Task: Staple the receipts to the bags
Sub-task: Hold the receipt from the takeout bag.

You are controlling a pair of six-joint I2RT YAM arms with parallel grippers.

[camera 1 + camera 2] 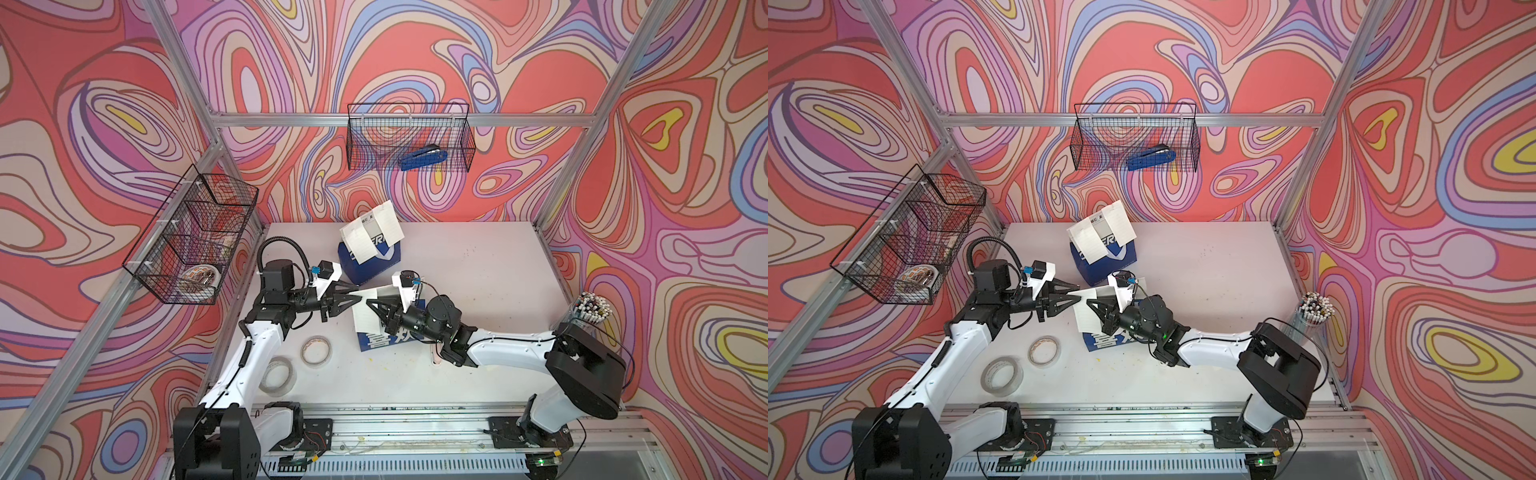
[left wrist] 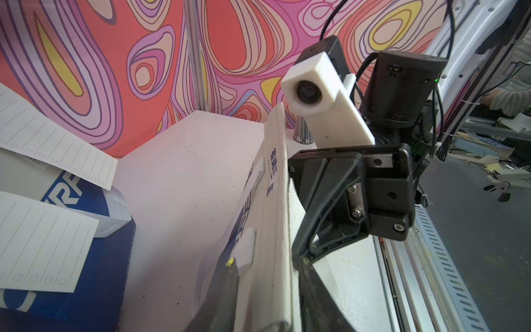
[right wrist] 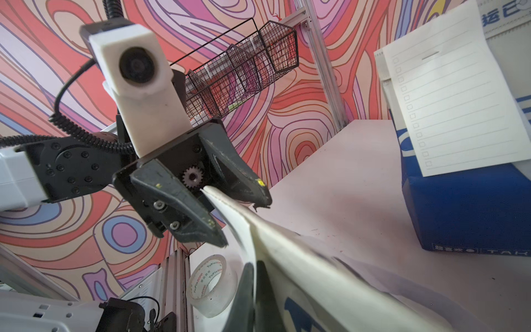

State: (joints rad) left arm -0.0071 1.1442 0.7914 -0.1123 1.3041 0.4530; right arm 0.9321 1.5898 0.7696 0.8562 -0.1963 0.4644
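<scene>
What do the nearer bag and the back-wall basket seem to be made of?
The nearer bag: likely non-woven fabric, matte; a stitched seam and dimpled texture show along its rim. The back-wall basket: probably black-coated metal wire, judging by its thin rigid grid.

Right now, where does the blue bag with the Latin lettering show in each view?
Both top views: the bag stands toward the back of the table, receipts draped over its top.
Left wrist: blue body under two lined receipts.
Right wrist: blue block on the table, a lined receipt hanging down its face.
Shared landmark: those lined receipts.
</scene>
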